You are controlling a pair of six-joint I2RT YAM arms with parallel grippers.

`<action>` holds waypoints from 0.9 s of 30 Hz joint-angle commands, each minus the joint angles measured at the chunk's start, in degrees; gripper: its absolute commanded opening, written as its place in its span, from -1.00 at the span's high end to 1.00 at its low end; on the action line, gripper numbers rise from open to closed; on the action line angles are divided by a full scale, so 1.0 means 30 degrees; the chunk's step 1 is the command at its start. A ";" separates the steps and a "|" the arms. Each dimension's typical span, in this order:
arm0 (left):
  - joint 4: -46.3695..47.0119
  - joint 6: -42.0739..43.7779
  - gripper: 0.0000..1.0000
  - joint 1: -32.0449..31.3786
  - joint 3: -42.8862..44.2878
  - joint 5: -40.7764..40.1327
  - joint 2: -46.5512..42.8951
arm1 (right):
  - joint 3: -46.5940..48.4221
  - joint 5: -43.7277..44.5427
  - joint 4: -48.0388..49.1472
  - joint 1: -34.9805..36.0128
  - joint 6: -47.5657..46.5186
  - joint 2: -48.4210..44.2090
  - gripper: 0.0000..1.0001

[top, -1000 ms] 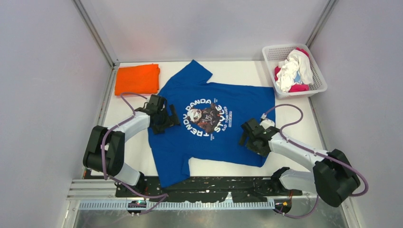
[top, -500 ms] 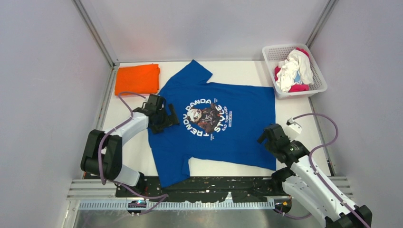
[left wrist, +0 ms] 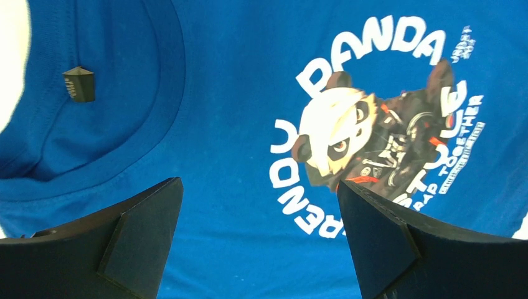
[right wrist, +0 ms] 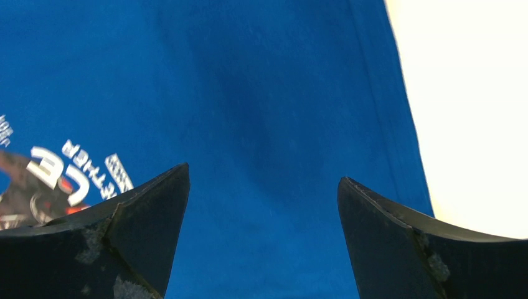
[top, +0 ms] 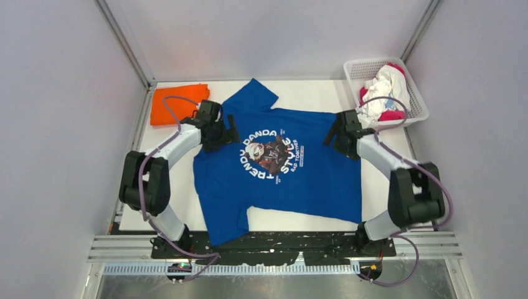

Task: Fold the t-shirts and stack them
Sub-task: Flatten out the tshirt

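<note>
Since the orange shirt (top: 179, 104) already lies folded at the far left corner of the counter (top: 311, 93), the step in hand looks to be the first fold of the blue shirt (top: 299, 180). It is spread flat and print-up across the middle, collar to the left, hem to the right, one sleeve pointing away and the other toward the arm bases. Left of the panda print (top: 269, 152), the left gripper (top: 223, 132) hovers over the far shoulder just beside the collar, its arm reaching forward with the elbow out to the left and the forearm angled in toward the shirt. Its wrist view shows the jaws spread wide with only blue cloth and lettering between them, nothing pinched. Across the chest, the right gripper (top: 337, 134) mirrors it over the far corner by the hem, the arm bent the same way from the other side, jaws likewise spread and empty (whether either fingertip touches the cloth I cannot tell). The next move, as I judge it, calls for both to drop onto the far edge, close on it at shoulder and hem together, and carry it toward the near side without dragging the rest. At the far right, the white basket (top: 352, 73) holds the white and magenta shirts (top: 386, 93), bunched and unfolded.
</note>
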 commanded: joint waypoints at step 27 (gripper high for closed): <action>-0.0447 -0.1175 -0.99 0.2301 0.1762 0.0394 0.4234 | 2.1971 -0.4146 -0.4023 -0.1991 -0.4230 1.8963 -0.92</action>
